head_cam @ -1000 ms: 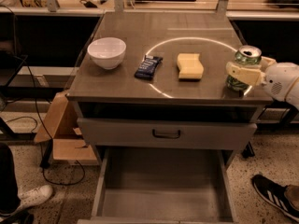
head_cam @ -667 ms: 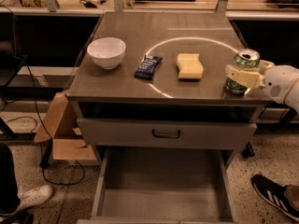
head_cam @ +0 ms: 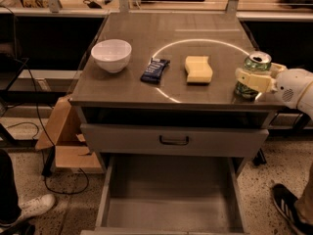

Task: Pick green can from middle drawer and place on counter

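The green can stands upright on the counter, near its right front corner, just outside the white circle. My gripper reaches in from the right and its cream fingers are opening around the can's body. The can's base seems to touch the counter top. The middle drawer is pulled open below, and its grey floor is bare.
A white bowl, a dark blue snack bar and a yellow sponge lie on the counter. A closed drawer front with a dark handle sits above the open drawer. A cardboard box and shoes are on the floor.
The gripper and can have sunk slightly toward the counter top and barely shifted left. Nothing else has moved but the shoe at the bottom right.
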`<state>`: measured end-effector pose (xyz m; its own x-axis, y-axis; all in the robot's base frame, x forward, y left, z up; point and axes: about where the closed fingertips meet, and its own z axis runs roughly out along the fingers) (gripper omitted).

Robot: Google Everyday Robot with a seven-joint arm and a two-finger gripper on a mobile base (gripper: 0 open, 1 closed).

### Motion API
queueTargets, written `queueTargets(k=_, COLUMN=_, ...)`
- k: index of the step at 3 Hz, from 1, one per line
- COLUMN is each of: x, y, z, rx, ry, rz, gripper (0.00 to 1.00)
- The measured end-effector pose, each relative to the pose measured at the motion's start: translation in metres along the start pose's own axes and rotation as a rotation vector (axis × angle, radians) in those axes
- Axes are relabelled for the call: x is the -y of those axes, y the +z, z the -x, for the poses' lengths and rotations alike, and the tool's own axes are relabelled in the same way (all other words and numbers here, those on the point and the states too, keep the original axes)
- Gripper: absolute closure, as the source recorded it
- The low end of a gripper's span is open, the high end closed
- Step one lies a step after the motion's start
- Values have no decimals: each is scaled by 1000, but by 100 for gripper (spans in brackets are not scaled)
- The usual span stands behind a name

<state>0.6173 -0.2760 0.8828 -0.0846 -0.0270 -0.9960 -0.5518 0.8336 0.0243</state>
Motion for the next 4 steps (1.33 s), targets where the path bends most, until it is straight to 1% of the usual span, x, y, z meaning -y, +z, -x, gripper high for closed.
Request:
queueTargets(k=3, x=0, y=0, z=0, rx=0, ry=0, rz=0, gripper=4)
queueTargets(k=4, x=0, y=0, z=0, rx=0, ry=0, rz=0, gripper=0)
